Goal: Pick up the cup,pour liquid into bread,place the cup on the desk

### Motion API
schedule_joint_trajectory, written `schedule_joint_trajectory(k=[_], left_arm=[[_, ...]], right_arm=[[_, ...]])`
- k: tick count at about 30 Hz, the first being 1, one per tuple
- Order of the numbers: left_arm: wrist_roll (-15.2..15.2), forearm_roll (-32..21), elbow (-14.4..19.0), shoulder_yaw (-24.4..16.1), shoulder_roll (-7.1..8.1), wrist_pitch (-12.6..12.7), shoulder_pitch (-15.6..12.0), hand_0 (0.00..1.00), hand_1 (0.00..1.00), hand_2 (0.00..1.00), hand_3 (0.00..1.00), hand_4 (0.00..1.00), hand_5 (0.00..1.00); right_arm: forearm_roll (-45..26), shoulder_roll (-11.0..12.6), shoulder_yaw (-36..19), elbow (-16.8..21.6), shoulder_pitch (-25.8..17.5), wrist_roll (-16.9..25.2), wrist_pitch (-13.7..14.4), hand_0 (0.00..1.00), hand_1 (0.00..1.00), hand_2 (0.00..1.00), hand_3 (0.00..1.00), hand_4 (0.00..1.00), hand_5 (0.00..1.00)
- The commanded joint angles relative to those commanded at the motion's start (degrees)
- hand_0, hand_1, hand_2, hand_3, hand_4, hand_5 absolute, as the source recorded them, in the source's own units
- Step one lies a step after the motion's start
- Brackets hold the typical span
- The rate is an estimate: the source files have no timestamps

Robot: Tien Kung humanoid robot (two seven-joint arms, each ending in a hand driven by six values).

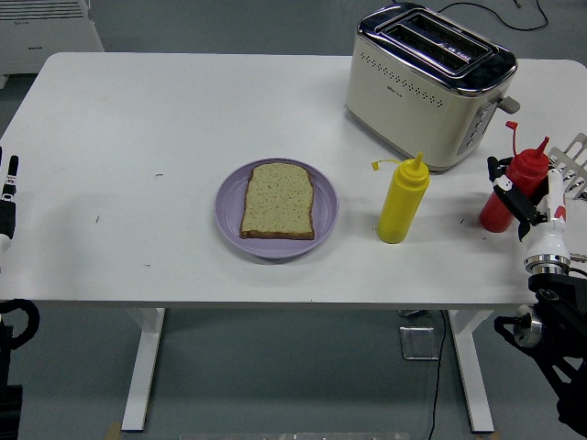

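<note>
**Red bottle held near the right edge of the tabletop**

While the right robot hand (527, 203) has its black fingers wrapped around the red plastic squeeze bottle (510, 194), this bottle stands almost upright near the right edge of the white tabletop (138, 128). Between it and the slice of brown bread (278, 201) on the round purple plate (234, 232) stands a yellow plastic squeeze bottle (403, 200). A cream and chrome toaster (427, 84) is just behind both bottles. The left robot hand (6, 203) rests at the left edge; I cannot tell its fingers.
</note>
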State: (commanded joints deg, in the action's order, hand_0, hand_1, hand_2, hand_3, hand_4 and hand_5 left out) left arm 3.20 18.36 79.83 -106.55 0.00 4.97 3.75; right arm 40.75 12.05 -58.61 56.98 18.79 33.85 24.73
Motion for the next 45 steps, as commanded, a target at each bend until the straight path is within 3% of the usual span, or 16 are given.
schedule_joint_trajectory(k=[8,9,14,15,20,21,26,27,36,45], left_arm=[[0.0,0.0,0.0,0.1,0.00,0.0,-0.1,0.787,0.743,0.733,0.683,0.565,0.998],[0.0,0.0,0.0,0.1,0.00,0.0,-0.1,0.787,0.743,0.734,0.683,0.564,0.998],[0.0,0.0,0.0,0.1,0.00,0.0,-0.1,0.787,0.743,0.734,0.683,0.564,0.998],[0.0,0.0,0.0,0.0,0.00,0.0,-0.1,0.786,0.743,0.734,0.683,0.565,0.998],[0.0,0.0,0.0,0.0,0.00,0.0,-0.1,0.786,0.743,0.734,0.683,0.565,0.998],[0.0,0.0,0.0,-0.1,0.00,0.0,0.0,0.786,0.743,0.733,0.683,0.564,0.998],[0.0,0.0,0.0,-0.2,0.00,0.0,0.0,0.786,0.743,0.733,0.683,0.564,0.998],[0.0,0.0,0.0,-0.2,0.00,0.0,0.0,0.786,0.743,0.733,0.683,0.565,0.998],[0.0,0.0,0.1,-0.3,0.00,0.0,0.2,0.786,0.743,0.733,0.683,0.565,0.998],[0.0,0.0,0.1,-0.3,0.00,0.0,0.2,0.786,0.743,0.734,0.683,0.564,0.998]], right_arm=[[-0.1,0.0,0.3,0.2,0.0,-0.1,0.3,0.561,0.414,0.397,0.401,0.808,0.270],[-0.2,0.0,0.2,0.2,0.0,-0.1,0.4,0.635,0.507,0.463,0.501,0.813,0.266],[-0.3,0.1,-0.2,0.3,-0.1,0.0,0.8,0.635,0.507,0.463,0.501,0.813,0.266],[-0.2,0.1,-0.3,0.3,-0.1,-0.1,0.8,0.719,0.609,0.584,0.670,0.817,0.263],[1.0,0.2,-0.5,0.3,-0.2,-1.0,-0.1,0.719,0.609,0.584,0.670,0.817,0.263],[1.5,0.3,-0.5,0.4,-0.2,-1.2,-0.5,0.825,0.747,0.801,0.900,0.825,0.265],[2.8,0.4,-0.9,0.9,-0.5,-1.8,-1.3,0.825,0.747,0.801,0.900,0.825,0.265],[3.0,0.4,-1.0,1.0,-0.6,-1.9,-1.3,0.884,0.816,0.929,0.984,0.832,0.262],[5.0,0.8,-2.9,1.9,-1.4,-2.8,-1.6,0.912,0.865,0.954,0.998,0.839,0.253],[6.3,2.7,-6.4,7.3,-4.9,-4.3,-5.7,0.949,0.900,0.987,0.998,0.857,0.264]])
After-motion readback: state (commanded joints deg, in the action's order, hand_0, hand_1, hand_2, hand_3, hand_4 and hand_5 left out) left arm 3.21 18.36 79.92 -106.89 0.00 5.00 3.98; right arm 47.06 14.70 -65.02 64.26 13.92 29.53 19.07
